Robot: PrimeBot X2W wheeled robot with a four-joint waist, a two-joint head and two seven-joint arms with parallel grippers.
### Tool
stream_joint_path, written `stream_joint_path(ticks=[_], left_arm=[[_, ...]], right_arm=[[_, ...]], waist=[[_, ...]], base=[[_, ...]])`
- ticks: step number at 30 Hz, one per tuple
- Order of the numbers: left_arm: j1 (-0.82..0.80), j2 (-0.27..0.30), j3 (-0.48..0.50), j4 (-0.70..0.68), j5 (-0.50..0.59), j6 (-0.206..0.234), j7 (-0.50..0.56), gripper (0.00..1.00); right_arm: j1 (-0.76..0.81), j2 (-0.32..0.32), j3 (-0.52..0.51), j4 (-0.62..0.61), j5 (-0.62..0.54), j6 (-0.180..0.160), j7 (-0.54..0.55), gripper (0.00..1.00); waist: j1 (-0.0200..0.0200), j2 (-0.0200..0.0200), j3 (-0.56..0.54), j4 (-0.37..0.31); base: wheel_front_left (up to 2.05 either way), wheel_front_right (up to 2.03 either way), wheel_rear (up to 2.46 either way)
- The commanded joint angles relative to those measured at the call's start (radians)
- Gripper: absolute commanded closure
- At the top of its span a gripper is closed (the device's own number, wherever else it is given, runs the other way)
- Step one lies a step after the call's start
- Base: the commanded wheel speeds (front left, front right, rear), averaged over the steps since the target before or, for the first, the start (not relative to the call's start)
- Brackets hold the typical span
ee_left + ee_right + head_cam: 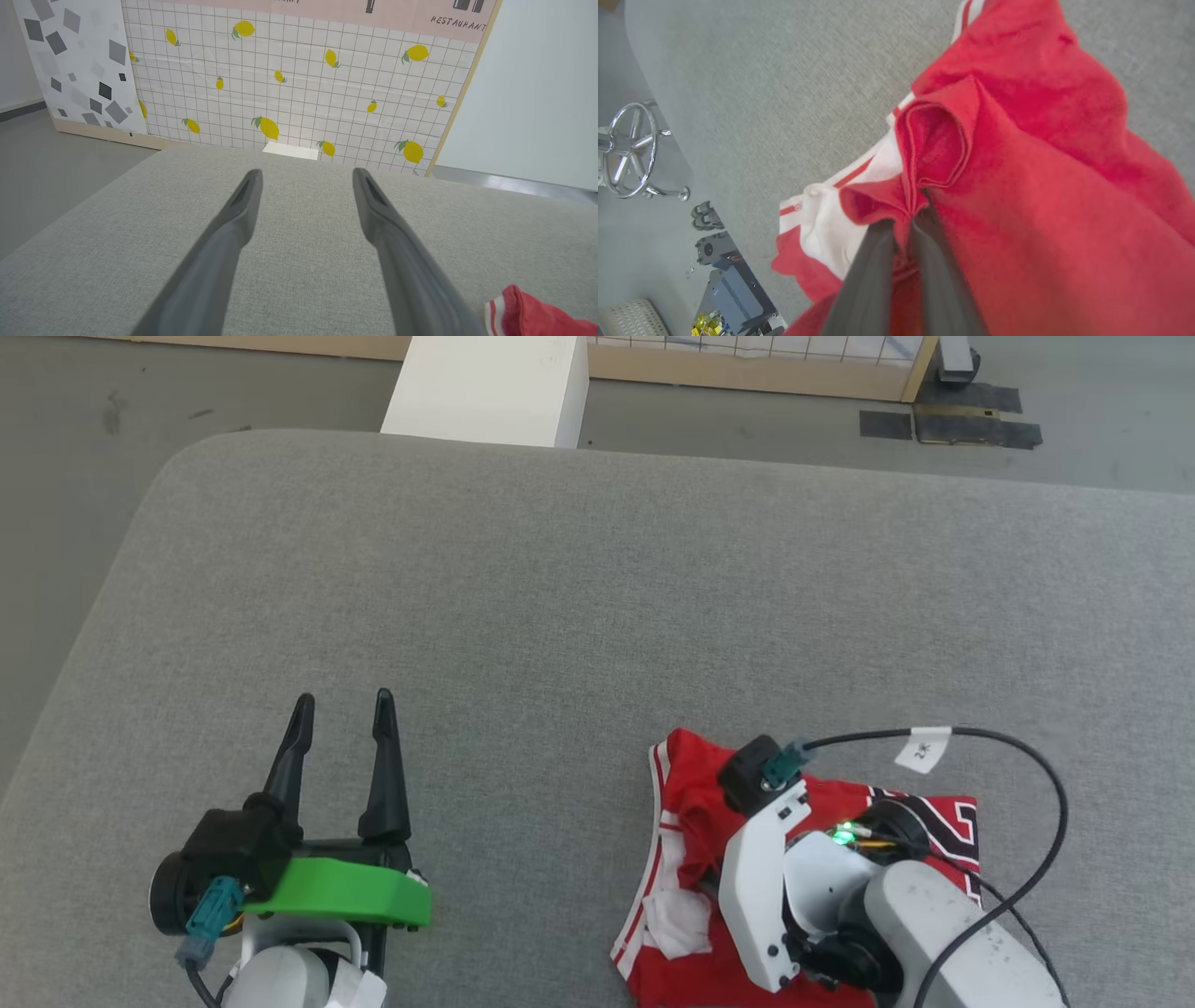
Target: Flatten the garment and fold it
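Your widest free room is the middle and far stretch of the grey padded surface (597, 597), bare from edge to edge. At the near right the bunched garment (686, 775) blocks the way, with the right gripper (906, 217) pinched on a red fold and its pale forearm (943, 933) over the cloth. A black cable (859, 737) loops above that corner. The left gripper (344, 698), fingers apart, occupies the near left. Between it and the garment lies a bare lane. Past the far edge stands a white block (490, 387).
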Motion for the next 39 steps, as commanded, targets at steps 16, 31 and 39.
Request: stream_joint_path(ticks=[16, 31, 39], left_arm=[[0.010, -0.016, 0.025, 0.028, 0.016, -0.026, -0.005, 0.00], [0.030, -0.022, 0.037, 0.015, 0.033, -0.036, -0.005, 0.00], [0.021, -0.028, 0.037, 0.015, 0.042, -0.040, -0.005, 0.00]], right_arm=[[-0.087, 0.015, 0.087, -0.033, 0.145, -0.002, -0.103, 0.00], [0.181, -0.084, -0.433, -0.183, -0.061, -0.002, -0.081, 0.00], [0.260, -0.029, -0.475, -0.139, -0.154, -0.002, 0.000, 0.00]], waist=[[0.0000, 0.0000, -0.065, -0.054], [0.0000, 0.0000, -0.079, -0.132], [0.0000, 0.0000, -0.053, -0.118]], base=[[0.00, 0.00, 0.00], [0.00, 0.00, 0.00], [0.00, 0.00, 0.00]])
